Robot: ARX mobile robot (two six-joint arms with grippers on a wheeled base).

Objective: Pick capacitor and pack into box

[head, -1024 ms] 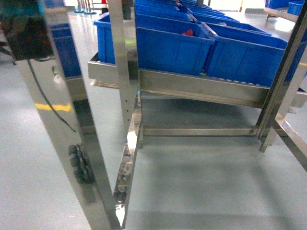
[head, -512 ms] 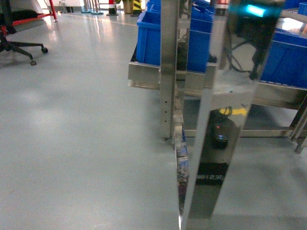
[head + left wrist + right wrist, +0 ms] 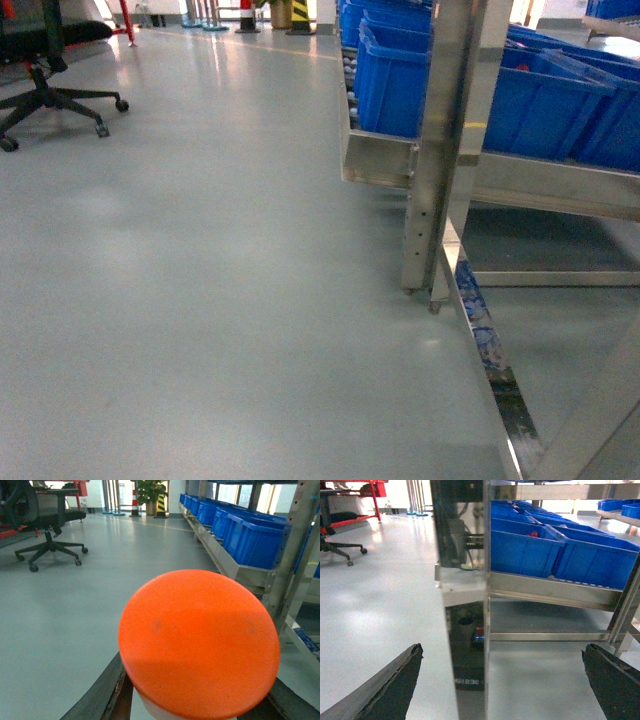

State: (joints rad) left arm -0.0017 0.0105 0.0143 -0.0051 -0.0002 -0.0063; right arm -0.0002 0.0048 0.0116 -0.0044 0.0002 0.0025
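Observation:
The capacitor (image 3: 199, 642), a cylinder with a round orange top and a white body, fills the left wrist view. My left gripper (image 3: 195, 702) is shut on it, with a dark finger (image 3: 102, 695) on each side of its body. My right gripper (image 3: 502, 650) stands wide open with nothing between its fingers, facing a shiny steel post (image 3: 465, 605) of the rack. The box is out of view. Neither gripper shows in the head view.
A steel rack (image 3: 440, 150) carries a row of big blue bins (image 3: 545, 100) on the right of the head view. Grey floor (image 3: 200, 300) stretches to the left. A black office chair (image 3: 50, 85) stands at the far left.
The head view has swung left: the rack post and blue bins have slid to the right of the frame. More open floor and the office chair have come into view.

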